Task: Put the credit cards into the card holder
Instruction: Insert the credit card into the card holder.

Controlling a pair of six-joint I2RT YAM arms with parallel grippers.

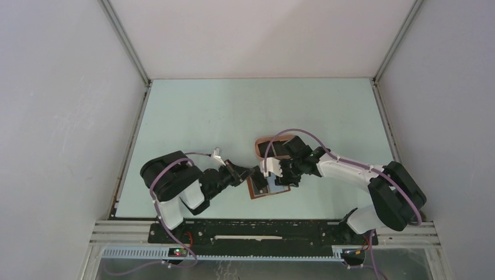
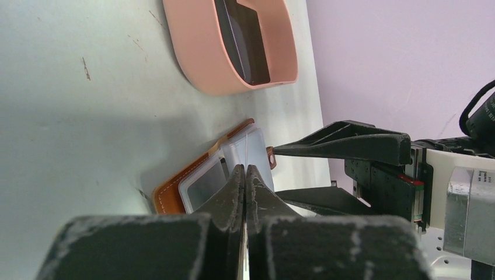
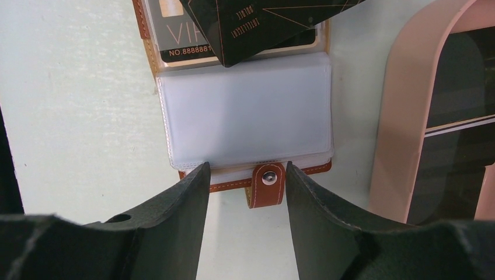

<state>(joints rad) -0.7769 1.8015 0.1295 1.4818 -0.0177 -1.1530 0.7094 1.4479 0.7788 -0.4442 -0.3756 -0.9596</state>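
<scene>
The card holder point(image 3: 245, 116) lies open on the table, brown leather with clear pockets, its snap tab point(image 3: 268, 184) toward my right gripper. One credit card marked VIP point(image 3: 175, 44) sits in its far pocket. My left gripper point(image 2: 246, 169) is shut on a thin black credit card point(image 3: 262, 23), seen edge-on point(image 2: 247, 146) in the left wrist view and tilted over the holder's far half. My right gripper point(image 3: 245, 175) is open, its fingertips on either side of the snap tab at the holder's near edge. In the top view both grippers point(image 1: 248, 173) point(image 1: 280, 174) meet over the holder point(image 1: 260, 191).
A pink oval tray point(image 3: 403, 116) stands right beside the holder, with black cards point(image 3: 461, 105) lying in it; it also shows in the left wrist view as the pink tray point(image 2: 204, 64). White walls enclose the pale table point(image 1: 233, 111) on three sides.
</scene>
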